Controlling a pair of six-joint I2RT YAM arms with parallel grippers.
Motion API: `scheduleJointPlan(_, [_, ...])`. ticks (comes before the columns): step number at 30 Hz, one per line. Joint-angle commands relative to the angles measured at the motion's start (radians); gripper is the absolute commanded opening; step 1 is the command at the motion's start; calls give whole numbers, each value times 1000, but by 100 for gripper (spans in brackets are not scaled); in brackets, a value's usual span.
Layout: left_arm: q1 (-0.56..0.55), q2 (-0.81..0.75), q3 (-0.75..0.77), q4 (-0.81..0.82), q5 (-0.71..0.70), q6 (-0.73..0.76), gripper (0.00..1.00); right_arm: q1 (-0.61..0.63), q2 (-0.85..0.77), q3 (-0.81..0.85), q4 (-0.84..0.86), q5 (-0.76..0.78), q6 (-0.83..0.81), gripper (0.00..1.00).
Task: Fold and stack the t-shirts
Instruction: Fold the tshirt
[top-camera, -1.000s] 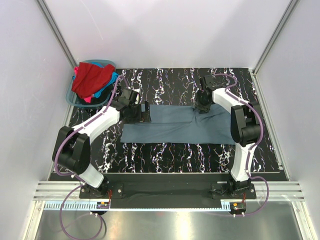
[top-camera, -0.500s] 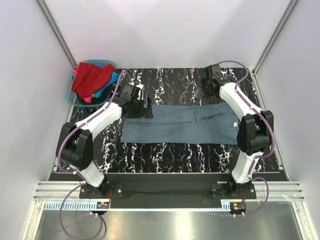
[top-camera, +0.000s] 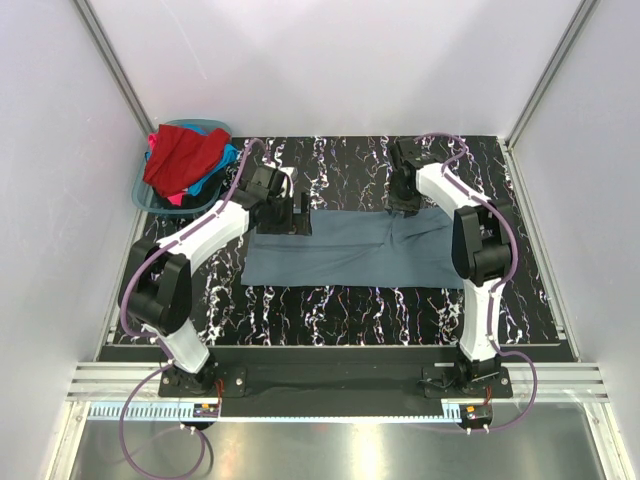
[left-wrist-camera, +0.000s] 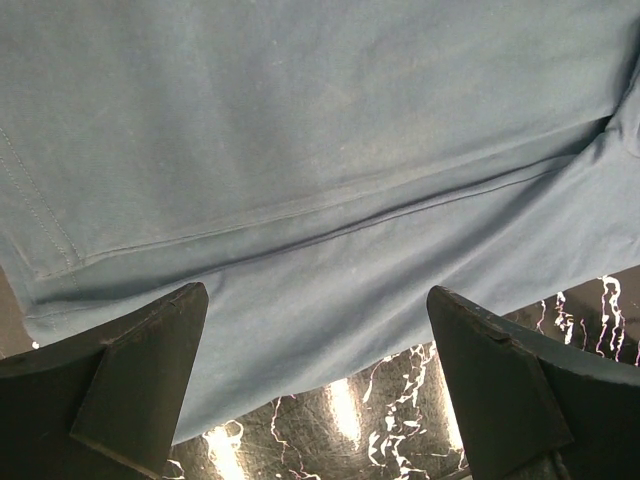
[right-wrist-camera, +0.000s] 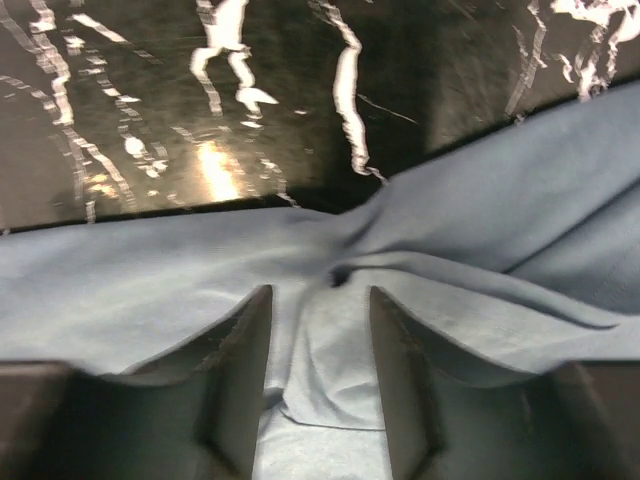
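The slate grey-blue t-shirt (top-camera: 350, 255) lies on the desk (top-camera: 330, 305), folded into a long band that runs left to right across the middle. Its near edge is fairly straight. Its right part is rumpled, with a raised crease running toward the far edge.

The left wrist view shows smooth cloth with a hem line and a folded layer over a lower one, the marbled desk showing just past the near edge.

The left pincer (top-camera: 295, 218) sits over the shirt's far-left corner with its jaws spread wide – one finger on each side of that view and nothing between them but flat cloth.

The right pincer (top-camera: 403, 207) is at the shirt's far edge, right of centre, tipped down onto the rumple. Its jaws stand part-way apart, astride a small ridge of fabric – the cloth between them lies loose rather than squeezed.

Well apart, at the far-left corner of the desk, a teal-blue plastic basket (top-camera: 142, 192) holds the other tees in a heap: a red tee (top-camera: 185, 155) draped on top, a bright blue tee (top-camera: 226, 160) at its right and a pink tee (top-camera: 172, 201) peeking out below.
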Motion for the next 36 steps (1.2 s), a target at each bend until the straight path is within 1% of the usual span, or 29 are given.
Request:
scheduleJointPlan(1, [-3, -32, -17, 27, 13, 16, 99, 27, 11, 67, 4, 37, -27, 44])
scheduleJointPlan(4, [-3, -36, -26, 27, 13, 22, 99, 36, 29, 73, 2, 35, -23, 34])
scheduleJointPlan(5, [-3, -39, -28, 27, 10, 24, 99, 40, 31, 73, 1, 37, -19, 26])
scheduleJointPlan(6, [-3, -41, -28, 27, 11, 25, 99, 42, 31, 73, -1, 40, -15, 24])
scheduleJointPlan(8, [-4, -42, -30, 27, 13, 32, 99, 50, 31, 71, -1, 46, -15, 21])
scheduleJointPlan(9, [-3, -44, -30, 26, 13, 33, 99, 51, 31, 73, -2, 58, -15, 21])
scheduleJointPlan(11, [-3, -44, -27, 26, 19, 41, 99, 53, 32, 82, -24, 71, -19, 29])
scheduleJointPlan(12, [-3, -45, -28, 24, 19, 41, 99, 56, 31, 85, -28, 81, -19, 40])
scheduleJointPlan(15, [-3, -47, -31, 24, 27, 42, 99, 59, 11, 91, -47, 97, -24, 57])
scheduleJointPlan(16, [-3, -45, -33, 24, 28, 41, 99, 57, 2, 91, -50, 101, -23, 59])
scheduleJointPlan(21, [-3, -19, -34, 26, 21, 26, 99, 57, -29, 107, -65, 140, -32, 59])
scheduleJointPlan(24, [-6, 11, -5, 33, 4, 21, 99, 57, -24, 105, -76, 164, -39, 59])
scheduleJointPlan(27, [-15, 47, 41, 32, -21, 22, 99, 59, 0, 99, -76, 161, -47, 53])
scheduleJointPlan(30, [-16, 65, 58, 33, -16, 16, 99, 60, 32, 99, -74, 155, -46, 52])
scheduleJointPlan(31, [-16, 67, 56, 33, -15, 15, 99, 60, 40, 103, -74, 157, -46, 51])
scheduleJointPlan(34, [-16, 57, 44, 32, -19, 21, 99, 60, 60, 107, -71, 158, -47, 44])
scheduleJointPlan(36, [-16, 53, 33, 33, -22, 21, 99, 59, 71, 113, -68, 158, -52, 43])
